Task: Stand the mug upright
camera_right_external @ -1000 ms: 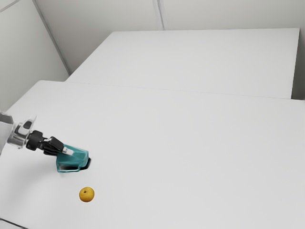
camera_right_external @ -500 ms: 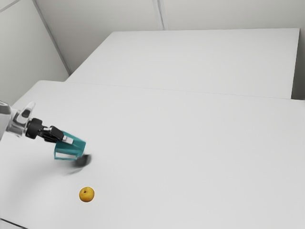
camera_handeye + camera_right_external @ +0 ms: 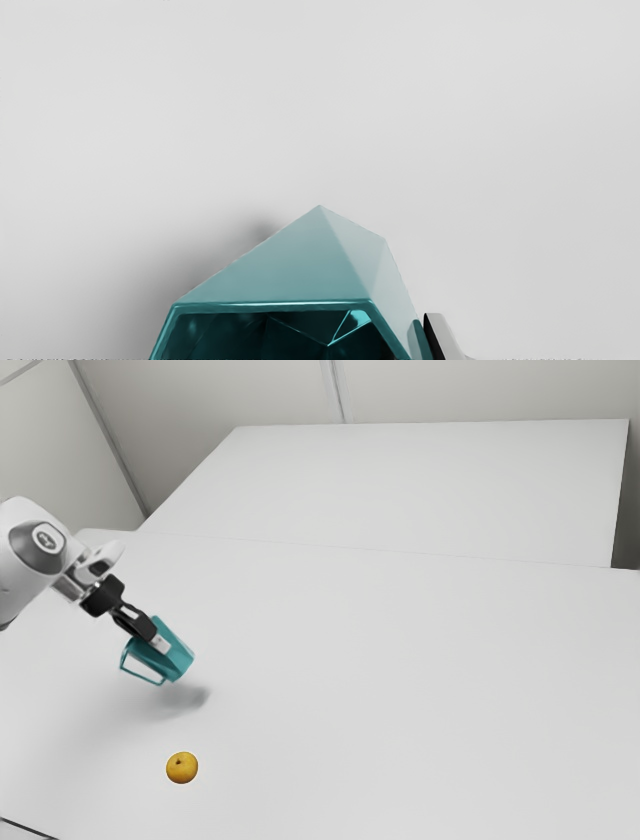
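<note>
- Reaching in from the exterior view's left, the arm (image 3: pixel 35 550) is angled downward, and at its end the black gripper (image 3: pixel 158 644) is closed about the teal mug (image 3: pixel 178 658).
- In the exterior view the mug is held above the white table (image 3: pixel 400 660), with a soft shadow (image 3: pixel 185 700) cast beneath it, apart from its base.
- The mug is seen tilted there, neither upright nor flat on its side; its base is pointed down and toward the exterior view's right, and the handle (image 3: pixel 141 676) is turned toward the exterior view's left.
- A yellow fruit (image 3: pixel 182 768) is set on the table, apart from the mug and nearer the camera.
- Behind the table, a second white surface (image 3: pixel 420 490) is seen.
- In the wrist view, what is hidden from the side is laid open: the mug's mouth is faced toward the hand's camera, and its rim (image 3: pixel 272 303) and dark inside (image 3: pixel 230 335) are shown.
- The mug's faceted outer wall is shown beyond the rim, running away from the hand.
- One finger (image 3: pixel 442 340) is seen against the mug's side; how the opposite one is placed cannot be told from this view.
</note>
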